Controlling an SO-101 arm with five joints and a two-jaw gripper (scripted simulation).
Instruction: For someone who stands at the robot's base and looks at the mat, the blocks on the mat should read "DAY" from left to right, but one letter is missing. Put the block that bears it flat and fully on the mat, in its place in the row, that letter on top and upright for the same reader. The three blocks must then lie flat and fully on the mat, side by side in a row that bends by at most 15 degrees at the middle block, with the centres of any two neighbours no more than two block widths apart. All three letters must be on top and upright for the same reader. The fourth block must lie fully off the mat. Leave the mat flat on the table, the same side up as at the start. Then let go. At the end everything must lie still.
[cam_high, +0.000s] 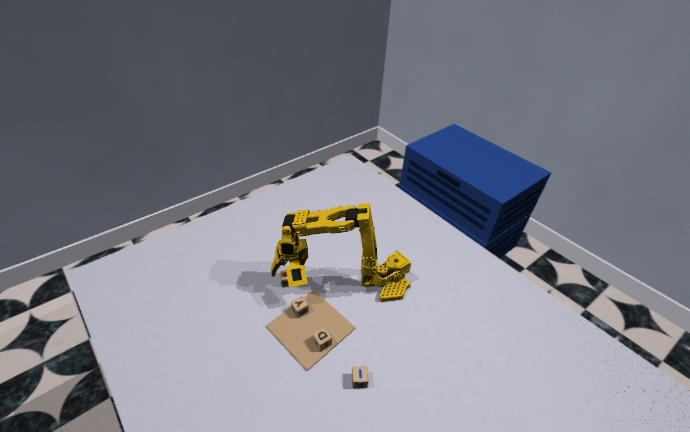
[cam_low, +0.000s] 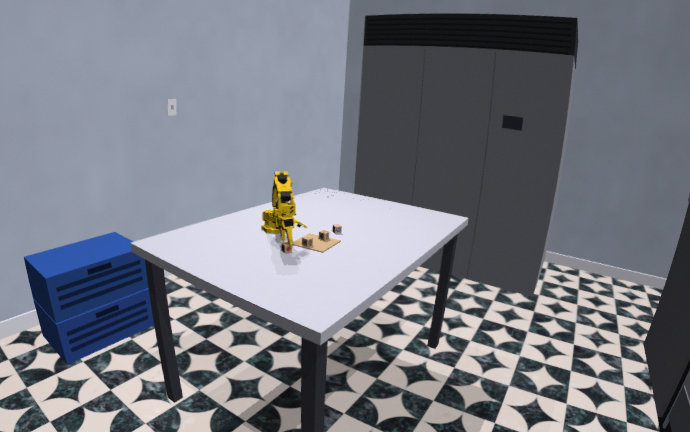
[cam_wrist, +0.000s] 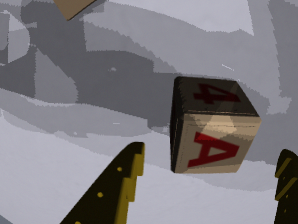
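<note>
The tan mat lies flat; its corner shows in the wrist view. The Y block and the D block stand on it, letters up, with a gap between them. The block with a red A lies on the table off the mat, A on top and a red 4 on one side. My gripper is open and empty above and close to the A block, which shows between and slightly beyond the fingertips.
The fourth block, with a blue mark on top, lies on the table off the mat, beyond the D block. The Y block is the nearest mat block to my gripper. A blue cabinet stands beside the table.
</note>
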